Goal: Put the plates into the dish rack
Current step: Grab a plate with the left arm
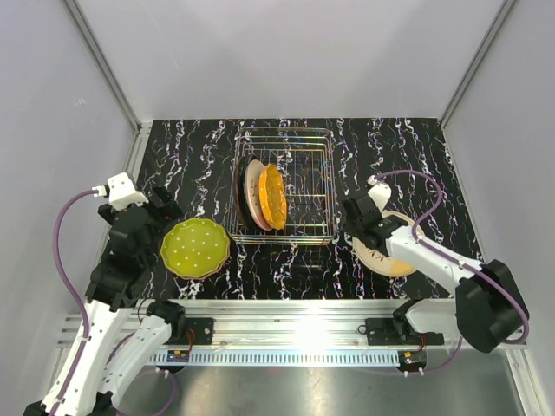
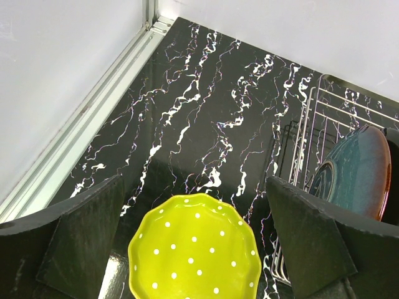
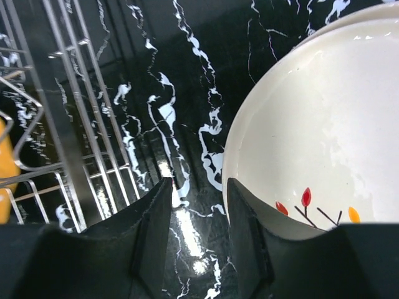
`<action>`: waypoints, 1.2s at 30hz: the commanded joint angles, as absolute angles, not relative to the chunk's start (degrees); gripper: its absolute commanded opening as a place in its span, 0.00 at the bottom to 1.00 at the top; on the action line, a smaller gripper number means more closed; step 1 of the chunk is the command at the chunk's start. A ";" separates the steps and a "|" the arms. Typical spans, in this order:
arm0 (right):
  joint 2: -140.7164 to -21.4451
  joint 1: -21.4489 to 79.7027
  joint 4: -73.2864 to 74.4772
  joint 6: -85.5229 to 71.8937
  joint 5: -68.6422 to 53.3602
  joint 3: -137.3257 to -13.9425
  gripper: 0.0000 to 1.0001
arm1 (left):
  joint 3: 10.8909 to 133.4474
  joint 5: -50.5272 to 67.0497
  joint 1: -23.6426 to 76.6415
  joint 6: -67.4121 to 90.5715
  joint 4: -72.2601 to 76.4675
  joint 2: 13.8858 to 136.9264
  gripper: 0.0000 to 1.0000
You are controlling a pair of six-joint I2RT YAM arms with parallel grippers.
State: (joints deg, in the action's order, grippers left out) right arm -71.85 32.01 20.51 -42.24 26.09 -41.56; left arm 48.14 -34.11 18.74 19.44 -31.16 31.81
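Left gripper: we see the left gripper [image 2: 193,180] spread wide with nothing in it, hanging over the near left of the tabletop [image 1: 416,156].
Yellow-green plate: the yellow-green plate [image 1: 195,248] with white dots lies flat on the tabletop, left of the rack, below and between the open fingers.
Dish rack: we find the dish rack [image 1: 284,132] at the middle back.
Plates in rack: three stand on edge in its left part, a teal-blue plate [image 1: 243,195], a pink plate [image 1: 255,195] and an orange plate [image 1: 274,198].
Right gripper: the right gripper [image 3: 199,184] is partly open and grips nothing; we see bare tabletop in the gap.
Cream plate: the cream plate [image 3: 324,124] lies flat, right of the rack, its rim beside the right finger; another rim shows under it.
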 commanded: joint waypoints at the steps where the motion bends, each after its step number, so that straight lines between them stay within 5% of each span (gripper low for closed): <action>1: -74.70 30.68 19.51 -42.01 24.08 -42.80 0.48 | 47.99 -33.05 18.90 18.81 -29.09 31.46 0.99; 13: -81.91 30.41 20.74 -39.73 23.03 -45.08 0.44 | 47.99 -32.34 18.90 18.81 -29.00 31.64 0.99; 24: -82.80 30.41 23.64 -37.44 22.59 -47.55 0.00 | 47.99 -32.17 19.25 18.81 -28.92 31.64 0.99; 36: -70.59 29.97 25.58 -37.18 23.03 -49.75 0.00 | 47.99 -32.34 19.78 18.81 -29.00 32.17 0.99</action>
State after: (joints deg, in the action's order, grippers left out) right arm -75.81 30.35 25.82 -37.63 23.00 -46.72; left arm 48.14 -33.10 19.49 19.35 -31.16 31.92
